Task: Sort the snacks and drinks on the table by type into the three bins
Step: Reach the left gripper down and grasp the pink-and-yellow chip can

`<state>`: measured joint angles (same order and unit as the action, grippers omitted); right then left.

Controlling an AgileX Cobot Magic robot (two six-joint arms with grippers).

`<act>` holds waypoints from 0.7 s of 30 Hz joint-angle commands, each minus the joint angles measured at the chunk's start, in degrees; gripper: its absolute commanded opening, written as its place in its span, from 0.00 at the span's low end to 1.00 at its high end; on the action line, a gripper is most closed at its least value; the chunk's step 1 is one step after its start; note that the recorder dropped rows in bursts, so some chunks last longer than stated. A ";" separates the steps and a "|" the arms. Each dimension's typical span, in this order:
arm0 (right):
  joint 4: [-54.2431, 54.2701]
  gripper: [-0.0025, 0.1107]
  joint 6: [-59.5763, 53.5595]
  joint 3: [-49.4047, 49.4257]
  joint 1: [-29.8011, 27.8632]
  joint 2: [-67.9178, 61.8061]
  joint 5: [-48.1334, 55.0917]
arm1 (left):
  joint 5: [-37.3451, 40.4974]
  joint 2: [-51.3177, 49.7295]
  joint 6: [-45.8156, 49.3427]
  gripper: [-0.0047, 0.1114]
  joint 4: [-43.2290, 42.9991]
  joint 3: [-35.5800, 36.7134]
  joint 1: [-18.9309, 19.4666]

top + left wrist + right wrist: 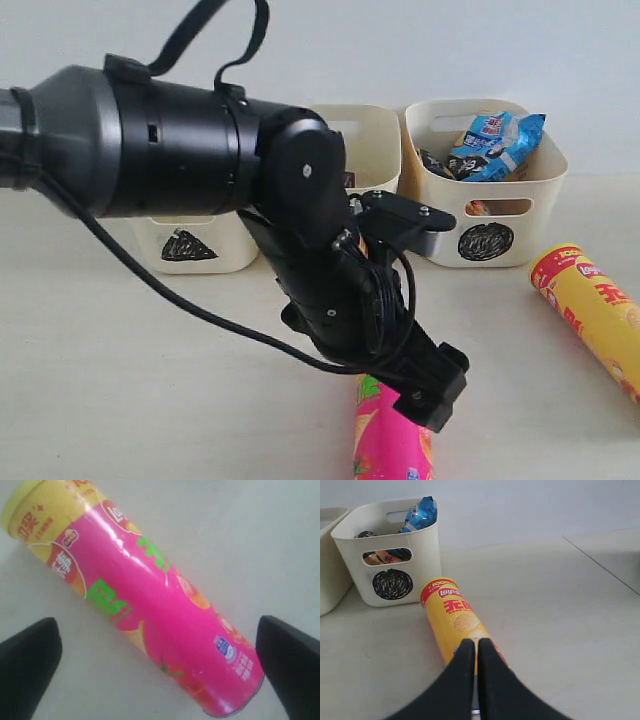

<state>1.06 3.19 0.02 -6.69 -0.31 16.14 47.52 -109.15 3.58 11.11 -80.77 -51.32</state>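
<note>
Three cream bins stand in a row on the pale surface (120, 380). The circle bin (540, 185) is at the right end, a second bin (370, 135) stands just beside it on its left with its mark mostly hidden by the left arm, and the triangle bin (235, 245) is farther left again.

Two bags sit inside the circle bin. A blue-white bag (495, 140) pokes above the rim, and an orange-black bag (385, 556) shows through the handle cut-out.

Two chip tubes lie on their sides on the surface. The yellow tube (590, 310) is in front of the circle bin's right corner, its red-rimmed end near the bin wall and its body running away from it. The pink tube (150, 600) lies well in front of the circle bin and to its left, partly covered in the exterior view by the left arm.

The left pincer (156, 621) hangs over the pink tube with its two fingers (30, 665) spread wide, one on each side and clear of it. The right pincer (475, 642) is closed, fingers pressed together and holding nothing, over the end of the yellow tube farthest from the circle bin.
</note>
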 commanded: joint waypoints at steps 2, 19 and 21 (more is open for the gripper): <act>-0.08 0.02 -0.12 -0.02 -0.13 0.31 -0.01 | -3.87 -2.85 -10.75 0.95 -3.86 -0.21 -0.07; -0.08 0.02 -0.12 -0.02 -0.13 0.31 -0.01 | -14.89 -11.33 -22.47 0.95 -9.42 -0.21 -0.07; -0.08 0.02 -0.12 -0.02 -0.13 0.31 -0.01 | -14.90 -12.29 -22.47 0.94 -9.42 -0.44 -0.07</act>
<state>1.06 3.19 0.02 -6.69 -0.31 16.14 33.68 -120.52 -18.12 1.71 -80.77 -51.32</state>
